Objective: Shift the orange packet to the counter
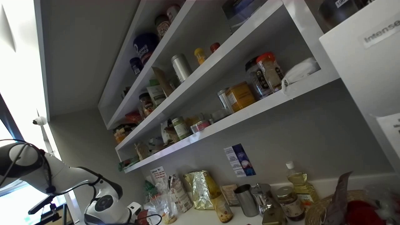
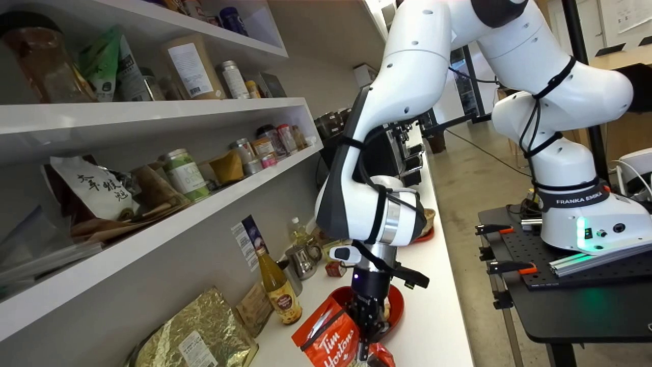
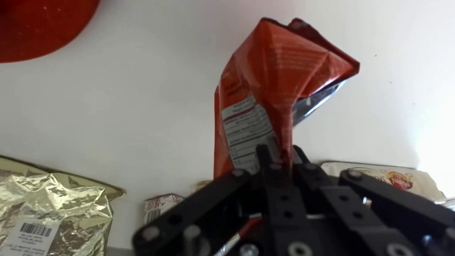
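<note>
Pretty sure this is the setting-down bit, with the grab already done. The pincer (image 3: 282, 153) is clamped on the orange packet (image 2: 331, 339); in the wrist view you can see a fold of the bag squished in its grip. The packet is over the tabletop (image 2: 433, 306), somewhere between the wall-side edge and the robot-side edge, with a red bowl (image 2: 399, 308) nearby, a bit closer to the robot-side edge. Can't tell if the bag's bottom is touching, since its lower end runs off the picture in an exterior view.

What I'd do next: ease it down on the stretch between that bowl and the gold foil bag (image 2: 204, 313) by the wall-side edge, make sure the tabletop takes the weight, then let go and lift straight up. Looks soft, so it'll probably slump once released; I'd keep it off the bowl's rim.
</note>
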